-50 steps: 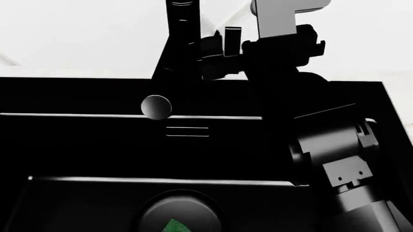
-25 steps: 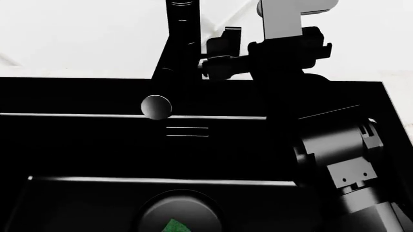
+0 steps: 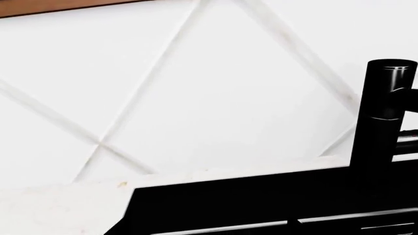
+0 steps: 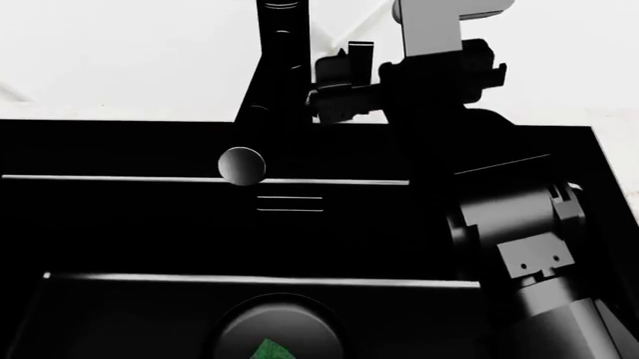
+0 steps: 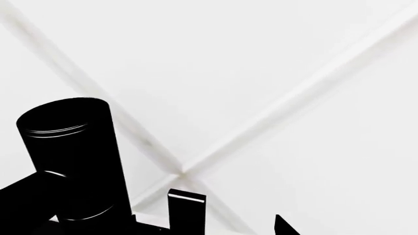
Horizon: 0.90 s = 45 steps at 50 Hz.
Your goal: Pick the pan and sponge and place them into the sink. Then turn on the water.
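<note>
The head view looks down into a large, deep, rectangular black sink (image 4: 120,224) with stepped ledges and a slotted overflow on its back wall. At the bottom edge of this view, the small round glossy black frying pan (image 4: 274,329) lies on the basin floor, only partly in frame. The small sponge with a dark green top (image 4: 268,350) sits inside it, showing as a green wedge. Both already lie in the basin.

A tall black cylindrical faucet (image 4: 280,60) rises behind the back rim, with a round pale spout end (image 4: 242,165) facing the basin. No water stream is visible.

The right gripper (image 4: 345,78) is raised just beside the faucet column, on its right. Its dark jaws blend into the faucet, so I cannot tell whether they are parted, closed, or touching it. The left gripper's dark fingertips just show, apart, at the bottom edge of its wrist view; beyond them its wrist camera shows only the faucet column (image 3: 382,112), the sink rim and a white tiled wall.

The faucet looks rigid, smooth and probably slippery, so its control likely wants a firm, square push or hold near the top rather than a light pinch.

There is open room above the basin and left of the faucet. The wall stands close behind it.
</note>
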### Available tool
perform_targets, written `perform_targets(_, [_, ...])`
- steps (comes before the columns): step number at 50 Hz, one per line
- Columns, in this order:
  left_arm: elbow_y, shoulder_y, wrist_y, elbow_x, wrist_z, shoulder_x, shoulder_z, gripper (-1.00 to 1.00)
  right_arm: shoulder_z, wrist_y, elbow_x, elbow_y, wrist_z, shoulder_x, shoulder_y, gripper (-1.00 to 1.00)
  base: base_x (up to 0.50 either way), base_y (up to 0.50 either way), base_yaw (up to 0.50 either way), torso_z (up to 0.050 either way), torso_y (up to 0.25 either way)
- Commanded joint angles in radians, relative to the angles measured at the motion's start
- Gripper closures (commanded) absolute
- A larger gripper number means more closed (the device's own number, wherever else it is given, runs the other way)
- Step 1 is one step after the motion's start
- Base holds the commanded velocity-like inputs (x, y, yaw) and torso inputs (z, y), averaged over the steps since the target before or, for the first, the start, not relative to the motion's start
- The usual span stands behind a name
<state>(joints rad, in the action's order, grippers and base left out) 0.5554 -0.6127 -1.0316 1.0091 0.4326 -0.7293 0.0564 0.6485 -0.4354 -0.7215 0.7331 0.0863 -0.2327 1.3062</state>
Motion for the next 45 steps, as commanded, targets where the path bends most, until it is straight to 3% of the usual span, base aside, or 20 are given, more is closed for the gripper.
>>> perform_targets(1, [0.001, 0.012, 0.015, 0.003, -0.012, -0.005, 0.016, -1.0, -0.002, 0.009, 0.009, 0.038, -0.026, 0.02, 0.018, -1.0, 0.0, 0.0, 0.0, 0.0, 0.0])
perform_targets(10, [0.005, 0.02, 0.026, -0.017, -0.016, -0.012, 0.004, -1.0, 0.0, 0.013, 0.01, 0.045, -0.028, 0.022, 0.016, -1.0, 0.0, 0.0, 0.0, 0.0, 0.0])
perform_targets(27, [0.006, 0.018, 0.022, 0.002, -0.011, -0.018, 0.016, -1.0, 0.003, -0.001, 0.006, 0.022, -0.022, 0.017, 0.023, -1.0, 0.0, 0.0, 0.0, 0.012, -0.148])
perform_targets(45, [0.0, 0.026, 0.028, 0.006, -0.007, -0.017, 0.018, -1.0, 0.003, -0.022, 0.003, -0.008, -0.009, 0.009, 0.055, -1.0, 0.0, 0.0, 0.0, 0.004, -0.007])
